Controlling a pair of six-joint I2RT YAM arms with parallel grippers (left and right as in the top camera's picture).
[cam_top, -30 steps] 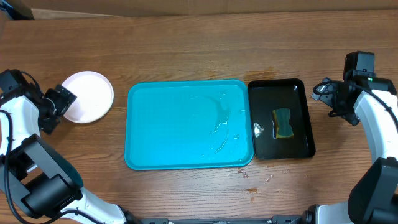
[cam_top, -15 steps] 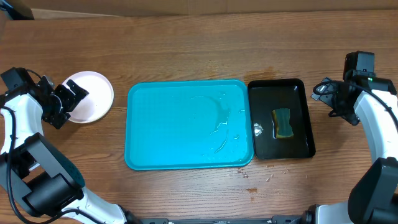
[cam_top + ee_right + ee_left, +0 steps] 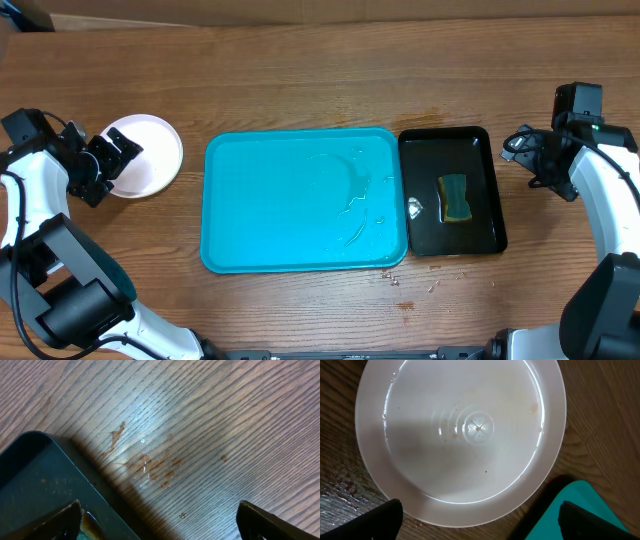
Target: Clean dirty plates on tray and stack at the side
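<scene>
Left end effector (image 3: 115,165), spread open and empty, is held over the plates (image 3: 155,148) on the bench (image 3: 300,70) beside the tray (image 3: 290,210), so the pile could be knocked askew by a low sideways withdrawal.

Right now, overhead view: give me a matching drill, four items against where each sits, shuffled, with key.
Items
1. white plate
2. turquoise tray
3. black tray
4. sponge

Places
A. lying inside the black tray
B. in the middle, with a wet film on its surface
C. right beside the turquoise tray, on its right
D. farthest left, off both trays

Pairs: 1-D, 2-B, 3-C, 4-A
</scene>
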